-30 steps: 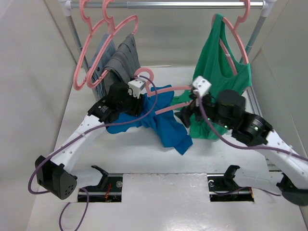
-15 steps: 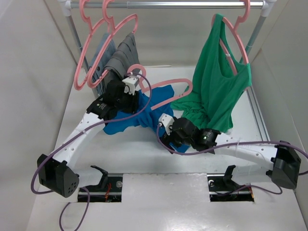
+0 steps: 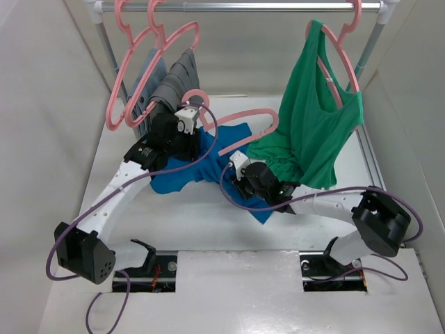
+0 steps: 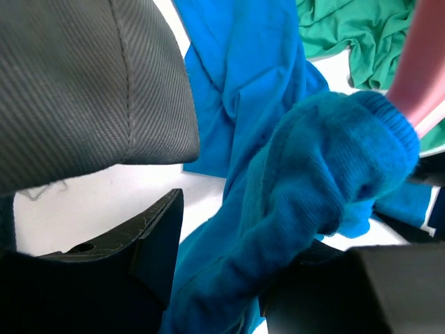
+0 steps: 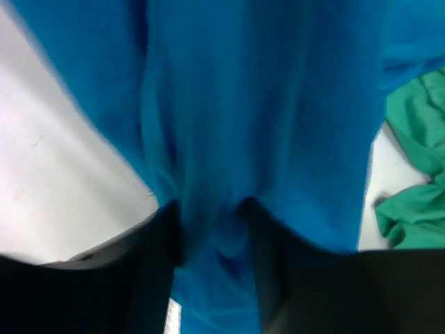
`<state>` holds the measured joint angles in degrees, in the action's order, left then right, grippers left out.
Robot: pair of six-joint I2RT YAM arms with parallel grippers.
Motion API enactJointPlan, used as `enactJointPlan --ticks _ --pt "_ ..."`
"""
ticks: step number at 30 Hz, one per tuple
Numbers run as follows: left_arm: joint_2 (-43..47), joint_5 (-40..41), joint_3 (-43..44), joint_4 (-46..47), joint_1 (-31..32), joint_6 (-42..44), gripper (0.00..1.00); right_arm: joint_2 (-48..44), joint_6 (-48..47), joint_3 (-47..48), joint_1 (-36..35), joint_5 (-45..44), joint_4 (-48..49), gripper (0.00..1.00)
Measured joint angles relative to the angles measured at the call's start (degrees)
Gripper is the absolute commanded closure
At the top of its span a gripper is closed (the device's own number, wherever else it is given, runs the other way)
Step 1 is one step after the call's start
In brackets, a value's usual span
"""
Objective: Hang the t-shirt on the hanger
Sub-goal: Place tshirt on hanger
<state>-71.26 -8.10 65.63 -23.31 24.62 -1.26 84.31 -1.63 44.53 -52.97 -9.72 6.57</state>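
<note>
The bright blue t-shirt [image 3: 208,165] lies bunched on the white table, its collar drawn over one end of the pink hanger [image 3: 245,117]. That hanger's hook rises beside my left gripper [image 3: 182,133]. In the left wrist view my left gripper [image 4: 243,278] is shut on a thick roll of the t-shirt [image 4: 327,167], and the hanger [image 4: 425,66] shows pink at the upper right. My right gripper [image 3: 240,175] is low over the shirt's near part. Its dark fingers [image 5: 163,257] pinch a fold of the t-shirt [image 5: 257,111] between them.
A rail [image 3: 243,7] runs across the back with pink hangers bearing grey garments [image 3: 172,82] on the left. A green tank top [image 3: 316,122] hangs on the right, its hem on the table beside my right arm. White walls close both sides.
My right gripper left the hanger's arm, swung down and left onto the t-shirt's near part, and closed on a fold. My left gripper shifted slightly toward the back with the hanger.
</note>
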Motion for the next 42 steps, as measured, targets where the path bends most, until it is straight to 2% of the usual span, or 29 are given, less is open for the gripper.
enactJointPlan --ticks 1,2,3,7,10,16,21,25,32,35,37,42 --pt "0.00 -0.26 0.02 0.04 -0.20 -0.07 1.00 0.28 -0.13 0.00 0.59 0.61 0.44 0.88" --pt "0.00 -0.48 0.02 0.04 -0.39 -0.11 1.00 0.35 -0.20 0.00 0.98 1.05 0.81 0.98" --pt "0.00 -0.74 0.02 0.04 -0.59 -0.11 1.00 0.13 -0.02 -0.02 1.33 1.40 1.16 1.00" --pt "0.17 -3.63 0.02 0.15 -2.54 0.72 1.00 -4.50 2.60 -2.21 3.96 2.84 1.99 1.00" --pt "2.08 -8.76 -1.29 0.81 -4.26 4.85 1.00 -10.25 5.46 -3.93 9.11 2.84 1.38 1.00" --pt "16.24 -16.90 -11.56 1.90 -5.20 17.59 1.00 -19.89 10.36 -4.00 19.65 3.45 0.63 1.00" --pt "22.60 -21.81 -15.76 1.81 -5.77 26.62 1.00 -20.94 10.56 -1.38 21.94 7.87 -1.11 1.00" --pt "22.67 -21.24 -16.68 3.76 -5.99 29.00 1.00 -20.81 9.07 0.26 23.78 13.46 -3.39 1.00" --pt "15.82 -8.11 -16.85 5.51 -5.11 28.39 1.00 -20.35 7.13 5.38 28.57 22.34 -9.92 1.00" --pt "15.76 -3.87 -17.92 7.80 -5.09 27.69 1.00 -20.83 6.19 7.82 32.00 26.12 -14.47 1.00" --pt "17.31 -4.39 -18.62 9.20 -5.84 27.30 1.00 -21.20 5.29 8.98 33.53 27.63 -17.27 1.00" --pt "22.47 -13.33 -19.32 10.75 -12.74 26.34 1.00 -21.68 2.14 10.67 35.71 31.21 -22.97 1.00"
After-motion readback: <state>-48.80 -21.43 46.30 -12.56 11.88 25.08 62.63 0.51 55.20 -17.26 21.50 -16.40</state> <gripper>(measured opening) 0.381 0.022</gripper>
